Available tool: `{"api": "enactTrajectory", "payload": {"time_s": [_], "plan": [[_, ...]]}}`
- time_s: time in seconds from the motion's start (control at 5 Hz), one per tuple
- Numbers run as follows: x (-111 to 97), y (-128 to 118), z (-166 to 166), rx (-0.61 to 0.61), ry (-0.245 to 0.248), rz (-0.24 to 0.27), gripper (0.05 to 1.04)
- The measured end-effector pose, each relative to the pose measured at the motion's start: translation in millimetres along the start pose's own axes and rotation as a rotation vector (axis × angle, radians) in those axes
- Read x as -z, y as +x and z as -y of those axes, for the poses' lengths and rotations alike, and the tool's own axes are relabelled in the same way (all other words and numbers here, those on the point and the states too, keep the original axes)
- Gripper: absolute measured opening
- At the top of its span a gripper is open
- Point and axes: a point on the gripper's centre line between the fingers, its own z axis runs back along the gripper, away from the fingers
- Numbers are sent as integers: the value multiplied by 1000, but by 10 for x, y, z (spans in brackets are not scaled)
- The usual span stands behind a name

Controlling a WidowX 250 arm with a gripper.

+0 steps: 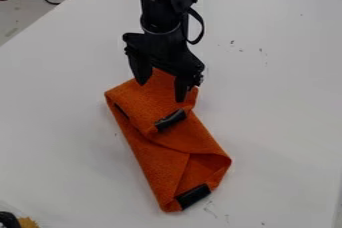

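Observation:
The black gripper (160, 88) hangs over the upper end of an orange cloth (160, 157), its two fingers spread apart with orange fabric visible between and below them. The cloth lies folded on the white table, running from upper left to lower right. Black strips mark it: one near its middle just below the right finger, one at its bottom corner and a thin one at its left edge. A fold opens like a pocket at the lower right. Whether the fingertips touch the fabric I cannot tell.
White table (280, 102) surrounds the cloth, with small dark marks at the upper right and near the bottom. A black and yellow object (27, 222) shows at the lower left corner. The table's left edge slants down from the top, with cables beyond it.

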Motion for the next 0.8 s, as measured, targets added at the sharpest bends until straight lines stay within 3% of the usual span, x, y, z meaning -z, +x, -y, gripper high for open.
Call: {"api": "enactTrajectory", "payload": {"time_s": [0.8], "plan": [[234,-152,298,-19,-58,-60,1000]]}}
